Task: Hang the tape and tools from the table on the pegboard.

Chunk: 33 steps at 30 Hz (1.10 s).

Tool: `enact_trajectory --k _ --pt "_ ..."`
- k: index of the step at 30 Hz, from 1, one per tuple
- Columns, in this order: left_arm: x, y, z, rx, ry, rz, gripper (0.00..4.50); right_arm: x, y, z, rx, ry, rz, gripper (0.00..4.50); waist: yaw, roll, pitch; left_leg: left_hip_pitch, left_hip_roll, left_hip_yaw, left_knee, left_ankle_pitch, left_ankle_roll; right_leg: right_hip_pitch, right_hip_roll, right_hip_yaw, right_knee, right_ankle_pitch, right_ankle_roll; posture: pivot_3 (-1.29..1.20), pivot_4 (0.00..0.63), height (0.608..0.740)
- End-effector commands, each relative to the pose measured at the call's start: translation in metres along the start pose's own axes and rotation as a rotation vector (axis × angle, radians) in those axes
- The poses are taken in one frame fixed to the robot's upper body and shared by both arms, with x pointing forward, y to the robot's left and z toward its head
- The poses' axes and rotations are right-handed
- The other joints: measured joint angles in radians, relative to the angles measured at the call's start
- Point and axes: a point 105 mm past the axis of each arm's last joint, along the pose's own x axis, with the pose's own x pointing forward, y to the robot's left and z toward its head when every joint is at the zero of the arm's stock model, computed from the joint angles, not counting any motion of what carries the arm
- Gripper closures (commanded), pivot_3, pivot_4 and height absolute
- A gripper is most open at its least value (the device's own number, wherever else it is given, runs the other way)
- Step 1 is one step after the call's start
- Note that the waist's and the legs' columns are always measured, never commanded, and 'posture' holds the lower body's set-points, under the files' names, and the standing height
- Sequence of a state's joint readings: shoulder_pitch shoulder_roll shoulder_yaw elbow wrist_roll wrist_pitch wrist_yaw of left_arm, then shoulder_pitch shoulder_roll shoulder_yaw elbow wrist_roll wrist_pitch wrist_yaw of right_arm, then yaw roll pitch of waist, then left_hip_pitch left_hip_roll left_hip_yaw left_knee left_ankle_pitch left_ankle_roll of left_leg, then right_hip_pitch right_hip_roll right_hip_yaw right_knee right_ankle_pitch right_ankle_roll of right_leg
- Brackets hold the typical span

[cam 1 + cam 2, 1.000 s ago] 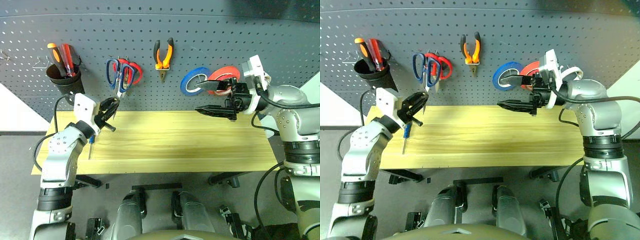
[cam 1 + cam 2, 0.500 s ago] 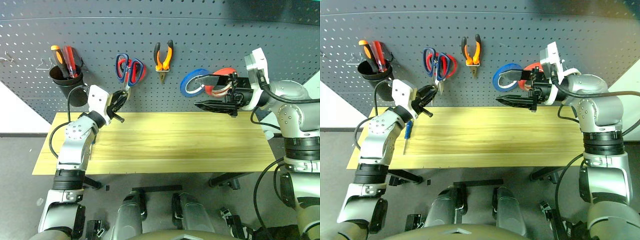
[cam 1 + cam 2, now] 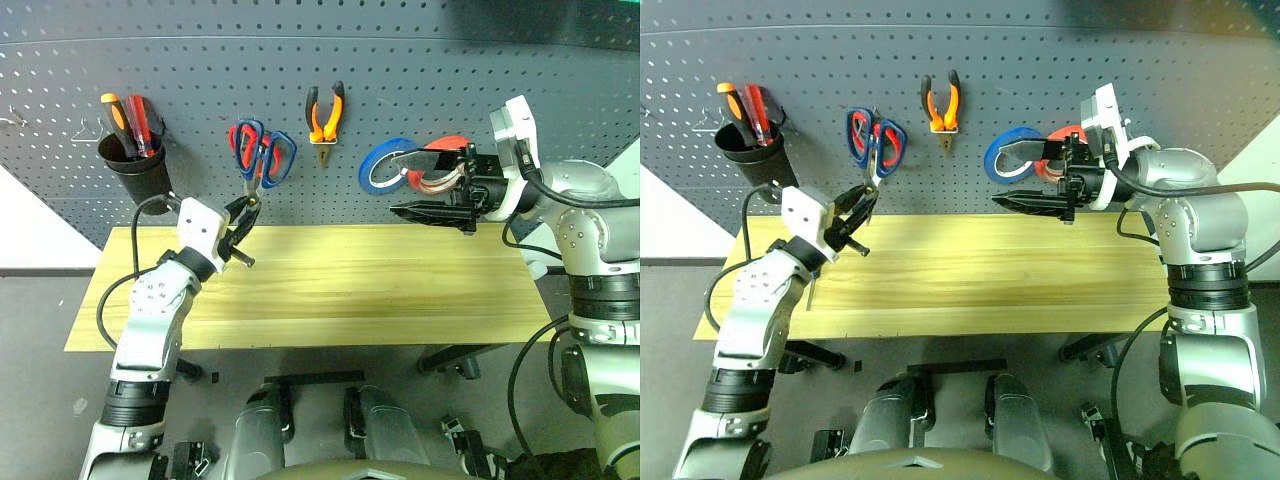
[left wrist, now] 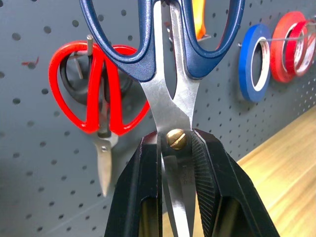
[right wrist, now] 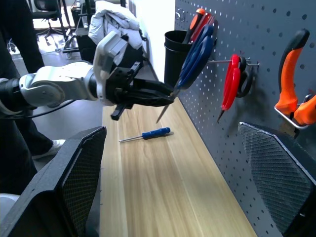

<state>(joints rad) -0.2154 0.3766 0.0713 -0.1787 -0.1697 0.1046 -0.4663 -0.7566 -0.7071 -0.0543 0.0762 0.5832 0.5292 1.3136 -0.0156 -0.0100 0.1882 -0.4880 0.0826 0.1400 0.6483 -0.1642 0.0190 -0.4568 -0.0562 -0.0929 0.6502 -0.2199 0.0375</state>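
Pliers (image 3: 326, 115) hang on pegboard (image 3: 420, 90); whitish tape (image 3: 437, 180) sits on hook by red-orange roll, judged done. Blue screwdriver (image 5: 146, 134) lies on table (image 3: 400, 290), left to do. Left gripper (image 3: 243, 214) clamped on blades of dark-blue scissors (image 3: 262, 160), loops up beside red scissors, not visibly hooked. Right gripper (image 3: 425, 188) wide apart, empty

I count two scissors, dark-blue-handled scissors (image 3: 262, 160) and red-handled scissors (image 4: 101, 103); one pliers (image 3: 326, 118); three tape rolls (image 3: 385, 163); three screwdrivers, one blue-handled screwdriver (image 5: 146, 134) on the table (image 3: 380, 290).
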Motion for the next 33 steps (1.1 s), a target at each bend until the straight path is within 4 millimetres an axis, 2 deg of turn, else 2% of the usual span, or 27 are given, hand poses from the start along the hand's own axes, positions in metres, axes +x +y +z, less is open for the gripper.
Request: enact_trajectory --k 1,10,17,26,30,31,32,33 --pt "0.001 0.008 0.010 0.038 -0.020 0.034 3.98 0.001 -0.002 0.010 -0.052 -0.009 0.005 0.00 0.002 0.000 -0.001 0.000 0.000 0.000 0.000 0.000 0.000 0.000 0.000 0.000 0.000 0.000 0.000 -0.06 0.097 0.730" --pt "0.009 0.019 -0.002 0.044 0.028 0.100 3.98 0.001 -0.003 0.008 -0.055 0.003 0.001 0.00 0.002 0.000 -0.003 0.001 0.000 0.000 0.001 0.000 0.000 0.001 0.000 0.000 0.001 0.000 0.000 -0.06 0.101 0.730" --pt "0.031 0.027 -0.014 0.038 0.055 0.125 3.98 0.006 -0.006 0.017 -0.041 -0.059 0.001 0.00 0.003 0.000 -0.003 0.003 0.000 0.001 0.001 0.000 0.000 0.004 0.000 0.000 0.001 0.000 0.000 -0.06 0.109 0.730" --pt "0.065 0.031 -0.031 0.019 0.069 0.136 3.98 0.014 -0.010 0.014 -0.033 -0.061 -0.009 0.00 0.004 0.000 -0.003 0.007 0.000 0.001 0.000 0.000 0.001 0.007 0.000 0.000 0.000 0.000 0.000 -0.07 0.109 0.730" --pt "0.073 0.028 -0.038 -0.012 0.097 0.145 3.98 0.014 -0.012 0.013 -0.045 -0.055 -0.024 0.00 0.001 0.000 -0.003 0.007 0.000 0.001 0.001 -0.001 0.001 0.007 0.000 0.000 0.001 0.000 0.000 -0.07 0.106 0.730" --pt "0.074 0.028 -0.038 -0.015 0.101 0.151 3.27 0.014 -0.012 0.012 -0.050 -0.051 -0.028 0.00 0.001 0.000 -0.003 0.007 0.000 0.001 0.000 -0.001 0.001 0.007 0.000 0.000 0.001 0.000 0.000 -0.08 0.105 0.730" --pt "0.074 0.026 -0.038 -0.014 0.101 0.149 3.09 0.014 -0.012 0.011 -0.053 -0.048 -0.031 0.00 0.001 0.000 -0.003 0.007 0.000 0.001 0.001 0.000 0.001 0.007 0.000 0.000 0.001 0.000 0.000 -0.08 0.105 0.730" --pt "0.074 0.024 -0.037 -0.014 0.099 0.148 2.72 0.014 -0.012 0.010 -0.055 -0.046 -0.032 0.00 0.001 0.000 -0.003 0.007 0.000 0.001 0.000 0.000 0.001 0.007 0.000 0.000 0.001 0.000 0.000 -0.08 0.103 0.730"
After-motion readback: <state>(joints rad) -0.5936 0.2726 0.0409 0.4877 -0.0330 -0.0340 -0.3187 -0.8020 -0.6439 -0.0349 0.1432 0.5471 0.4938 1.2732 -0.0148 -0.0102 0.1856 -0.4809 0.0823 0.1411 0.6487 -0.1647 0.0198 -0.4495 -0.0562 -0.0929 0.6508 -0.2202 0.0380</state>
